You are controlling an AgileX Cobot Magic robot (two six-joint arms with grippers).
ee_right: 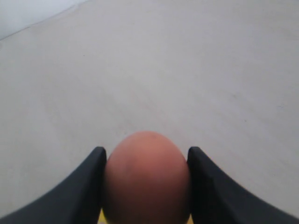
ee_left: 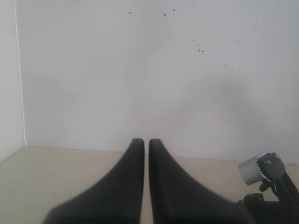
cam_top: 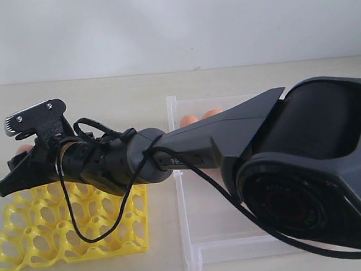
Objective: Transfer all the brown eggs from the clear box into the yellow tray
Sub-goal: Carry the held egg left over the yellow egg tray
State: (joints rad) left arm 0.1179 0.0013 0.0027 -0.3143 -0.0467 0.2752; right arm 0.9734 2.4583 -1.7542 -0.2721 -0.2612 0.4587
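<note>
Orange-brown egg (ee_right: pixel 145 182) sits clamped between the black fingers of the right gripper (ee_right: pixel 145 154) - the arm reaches across the bright yellow lattice egg tray (cam_top: pixel 27 245), with the egg near its far left edge. More brown eggs (cam_top: pixel 195 118) show in the shallow clear plastic box (cam_top: pixel 202 221). The left gripper (ee_left: pixel 146 142) is pressed together above the bare beige tabletop (ee_left: pixel 56 172).
</note>
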